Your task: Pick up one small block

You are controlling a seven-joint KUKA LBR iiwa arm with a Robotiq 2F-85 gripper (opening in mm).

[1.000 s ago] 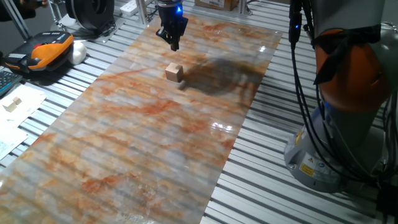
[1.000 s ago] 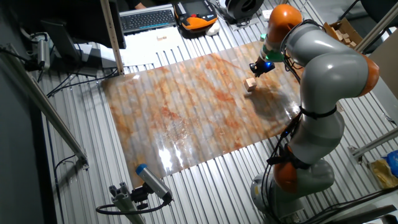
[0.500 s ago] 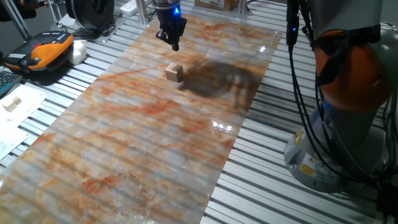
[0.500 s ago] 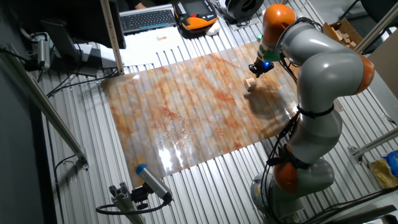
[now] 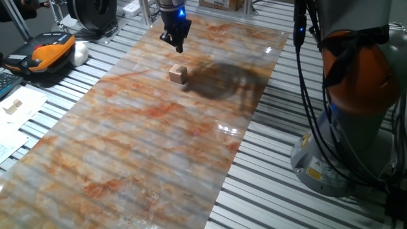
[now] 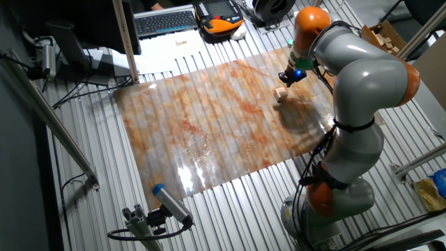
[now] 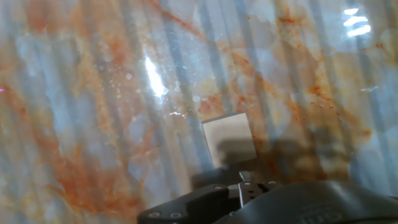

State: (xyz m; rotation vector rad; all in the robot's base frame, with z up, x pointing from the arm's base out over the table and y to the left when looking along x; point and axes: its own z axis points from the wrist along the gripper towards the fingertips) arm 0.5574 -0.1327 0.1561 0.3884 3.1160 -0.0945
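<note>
The small light-tan wooden cube [image 5: 179, 74] is seen resting on the marbled table [image 5: 127, 146]. The black gripper [image 5: 177, 44] is held above and beyond it, apart. Its jaws are shut.

- One fixed view sits low at the near end of the marbled sheet [image 5: 159, 140], looking along it.
- The other fixed view looks down from high, well back.
- The hand view faces straight down, close.
- All three share the small block [image 5: 179, 74] [image 6: 280, 93] [image 7: 229, 139].

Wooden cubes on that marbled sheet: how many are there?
1. The small block sits alone on the marbled sheet, just below the claw, which hovers apart from it. None seems hidden.
</note>
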